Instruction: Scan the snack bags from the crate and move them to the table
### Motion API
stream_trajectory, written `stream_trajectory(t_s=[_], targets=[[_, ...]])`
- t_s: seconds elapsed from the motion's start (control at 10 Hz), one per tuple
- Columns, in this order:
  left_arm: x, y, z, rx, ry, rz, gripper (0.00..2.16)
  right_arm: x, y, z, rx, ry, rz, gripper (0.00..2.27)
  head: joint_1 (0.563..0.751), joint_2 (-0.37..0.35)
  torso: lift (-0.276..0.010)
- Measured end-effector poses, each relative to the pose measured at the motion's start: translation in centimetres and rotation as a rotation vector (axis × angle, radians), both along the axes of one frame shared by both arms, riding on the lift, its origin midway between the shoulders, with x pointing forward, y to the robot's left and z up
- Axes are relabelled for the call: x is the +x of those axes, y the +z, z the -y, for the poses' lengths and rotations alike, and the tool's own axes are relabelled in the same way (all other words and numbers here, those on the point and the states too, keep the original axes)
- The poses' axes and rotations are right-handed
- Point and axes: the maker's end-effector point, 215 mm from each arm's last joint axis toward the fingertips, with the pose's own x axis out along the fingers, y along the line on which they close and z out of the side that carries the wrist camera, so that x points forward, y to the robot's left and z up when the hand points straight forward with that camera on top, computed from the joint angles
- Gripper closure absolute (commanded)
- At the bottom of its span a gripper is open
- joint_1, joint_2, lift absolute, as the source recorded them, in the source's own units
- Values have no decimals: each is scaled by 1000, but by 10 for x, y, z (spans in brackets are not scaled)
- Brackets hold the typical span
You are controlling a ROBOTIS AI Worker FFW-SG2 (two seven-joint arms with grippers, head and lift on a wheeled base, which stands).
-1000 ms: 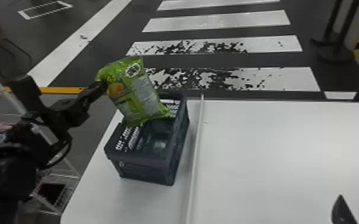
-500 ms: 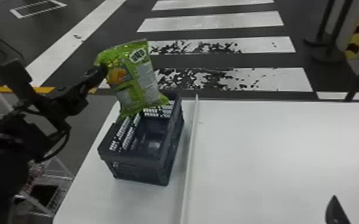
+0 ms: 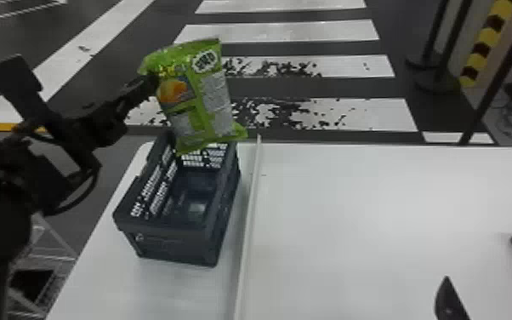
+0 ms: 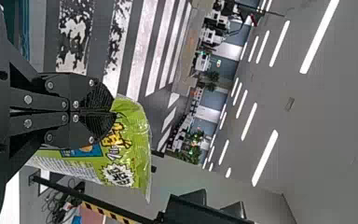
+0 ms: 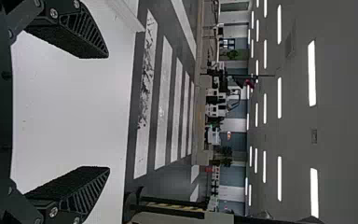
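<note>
my left jaws (image 3: 152,85) clenched on the green snack bag (image 3: 195,95) at upper centre-left, above the dark crate (image 3: 174,232), my right jaws (image 3: 487,289) parted at lower right over the white tabletop (image 3: 374,212)

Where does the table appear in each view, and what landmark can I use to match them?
Head view: table across the lower middle and right, running under the crate.
Left wrist view: what looks like a small white patch of table beside the arm's dark housing.
Right wrist view: broad white table, seen between the right end effector's parted fingers.
Shared landmark: white crosswalk stripes.
</note>
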Motion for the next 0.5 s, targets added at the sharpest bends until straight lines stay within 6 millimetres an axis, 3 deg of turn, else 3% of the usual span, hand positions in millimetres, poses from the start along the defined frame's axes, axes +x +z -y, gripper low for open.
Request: stream_trajectory(t_s=[0.3, 0.5], targets=[[7, 14, 32, -24, -56, 19, 1949, 1, 1, 2, -2, -4, 3, 144, 695, 58, -95], [14, 11, 63, -35, -98, 8, 1949, 1, 0, 5, -5, -8, 3, 144, 695, 14, -95]])
